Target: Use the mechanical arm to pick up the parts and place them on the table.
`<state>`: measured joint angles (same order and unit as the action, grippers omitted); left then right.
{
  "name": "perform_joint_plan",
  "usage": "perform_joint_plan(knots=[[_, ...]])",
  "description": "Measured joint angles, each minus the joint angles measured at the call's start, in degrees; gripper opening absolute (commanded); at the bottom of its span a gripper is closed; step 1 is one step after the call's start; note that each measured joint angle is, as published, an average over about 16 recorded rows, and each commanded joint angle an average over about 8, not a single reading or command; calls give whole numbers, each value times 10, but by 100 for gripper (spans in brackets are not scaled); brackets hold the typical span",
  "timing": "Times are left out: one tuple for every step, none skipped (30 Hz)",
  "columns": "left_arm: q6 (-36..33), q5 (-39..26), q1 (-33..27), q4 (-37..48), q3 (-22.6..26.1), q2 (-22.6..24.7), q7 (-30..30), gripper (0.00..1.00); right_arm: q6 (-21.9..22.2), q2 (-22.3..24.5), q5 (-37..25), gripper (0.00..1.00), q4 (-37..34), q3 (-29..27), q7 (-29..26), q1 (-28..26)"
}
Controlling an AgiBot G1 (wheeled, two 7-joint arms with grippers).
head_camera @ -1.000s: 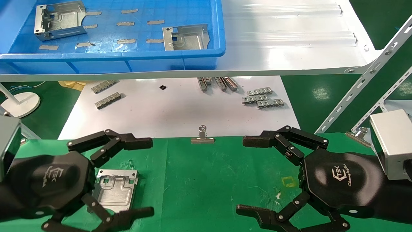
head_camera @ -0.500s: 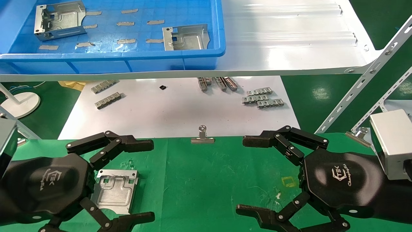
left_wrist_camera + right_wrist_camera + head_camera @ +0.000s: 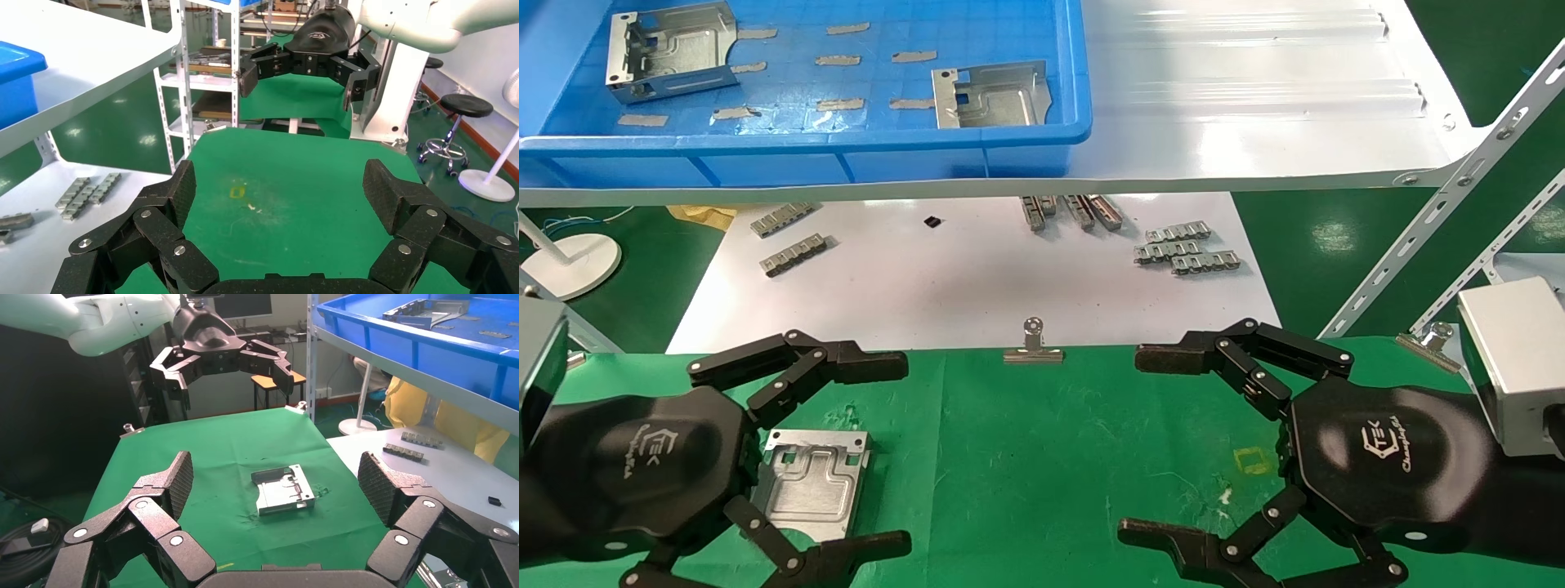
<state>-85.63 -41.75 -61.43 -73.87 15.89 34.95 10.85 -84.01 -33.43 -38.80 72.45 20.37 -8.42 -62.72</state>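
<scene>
part [image 3: 811, 483] on table [image 3: 1042, 457], below spread left gripper [image 3: 891, 454]

silver part [image 3: 811, 483] flat on green table [image 3: 1042, 457], two parts [image 3: 670, 51] in bin

- Blue tray [image 3: 1042, 135]: cut off by the head view's top and left edges; far wall unseen.
- Part at tray's near wall [image 3: 991, 95]: lower edge hidden behind the rim.
- Part on the green table [image 3: 811, 482]: left edge covered by the left gripper's [image 3: 878, 453] palm.
- Both arms: ran out of the head view past the silver wrist boxes [image 3: 1512, 363].
- Small black item on the white sheet [image 3: 933, 221]: too small to identify.
- Right gripper [image 3: 275, 505]: fingers cropped at the right wrist view's bottom edge.
</scene>
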Motion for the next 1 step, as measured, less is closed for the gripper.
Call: perform_joint_plan(knots=[[0, 0, 0, 0, 0, 0, 0, 100, 0, 0, 0, 100, 0, 0, 0, 0]])
